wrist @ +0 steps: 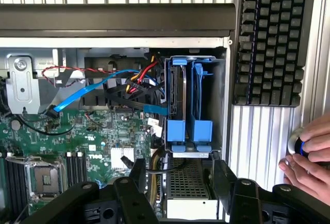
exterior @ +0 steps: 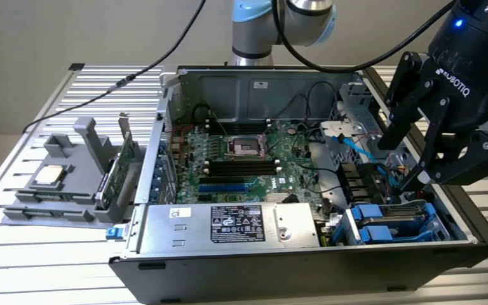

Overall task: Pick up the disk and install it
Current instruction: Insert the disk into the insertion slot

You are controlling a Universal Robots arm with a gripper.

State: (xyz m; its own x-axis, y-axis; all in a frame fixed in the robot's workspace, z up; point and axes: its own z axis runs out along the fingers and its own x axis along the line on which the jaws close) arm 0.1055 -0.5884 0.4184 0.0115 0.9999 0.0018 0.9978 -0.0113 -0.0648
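The disk [wrist: 180,94], grey metal in a blue plastic carrier, stands on edge in the drive bay [wrist: 219,105] at the corner of the open computer case. A second blue carrier [wrist: 201,100] stands beside it. In the exterior view the same bay with its blue carriers [exterior: 394,222] lies at the case's near corner on the exterior view's right. My black gripper [exterior: 403,166] hangs just above that bay. Its fingers [wrist: 138,171] are spread wide, nothing is between them, and they are apart from the disk. My gripper [wrist: 178,171] hovers over the open case.
The case holds a green motherboard [exterior: 244,159], cables [wrist: 98,82] and a power supply [exterior: 227,225]. A grey rack [exterior: 66,184] with a silver chip and a green card stands on the exterior view's left. A black keyboard [wrist: 270,38] and a hand [wrist: 309,159] lie beside the case.
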